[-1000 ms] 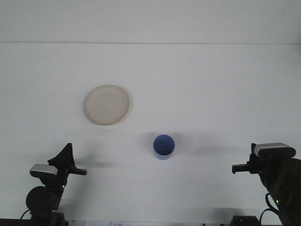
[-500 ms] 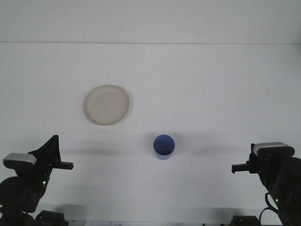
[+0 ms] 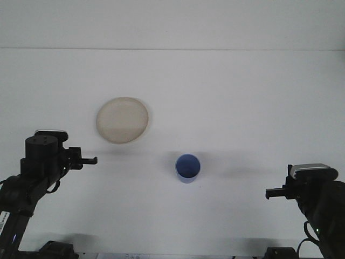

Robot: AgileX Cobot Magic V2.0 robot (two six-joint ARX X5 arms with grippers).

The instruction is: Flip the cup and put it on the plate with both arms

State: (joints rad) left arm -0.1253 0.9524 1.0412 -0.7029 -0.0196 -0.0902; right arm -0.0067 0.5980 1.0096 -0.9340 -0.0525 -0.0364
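Note:
A blue cup (image 3: 187, 168) stands on the white table with its open mouth facing up, a little right of centre. A cream round plate (image 3: 123, 120) lies flat to its upper left, with nothing on it. My left gripper (image 3: 89, 159) is raised at the left, below and left of the plate, pointing right toward the cup. My right gripper (image 3: 271, 192) sits low at the right edge, pointing left, well apart from the cup. Neither gripper touches or holds anything.
The white table (image 3: 226, 97) runs to a far edge near the top of the view, where a pale wall begins. Dark arm bases show along the bottom corners.
My left arm has risen and swung from the bottom left corner up toward the plate's lower left. The right arm, cup and plate have stayed put.

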